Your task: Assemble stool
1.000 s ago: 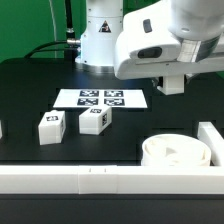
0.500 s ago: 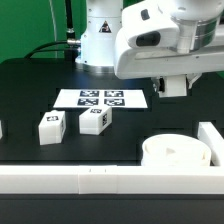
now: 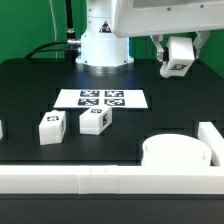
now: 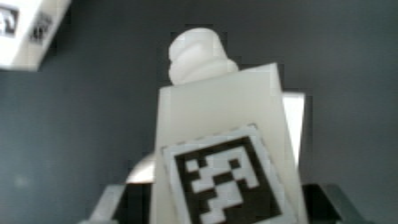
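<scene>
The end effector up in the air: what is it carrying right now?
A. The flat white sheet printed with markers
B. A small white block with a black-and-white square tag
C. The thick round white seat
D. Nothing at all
B: the end effector hangs high above the table with a small white leg clamped between its fingers, tag showing, while the round seat lies below.

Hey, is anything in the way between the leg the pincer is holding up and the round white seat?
Nothing visible. The pincer holds the white blocky plastic leg in the air; the thick white round disc seat lies lower down on the black table. Two loose white legs sit clear, toward the exterior view's left.
</scene>
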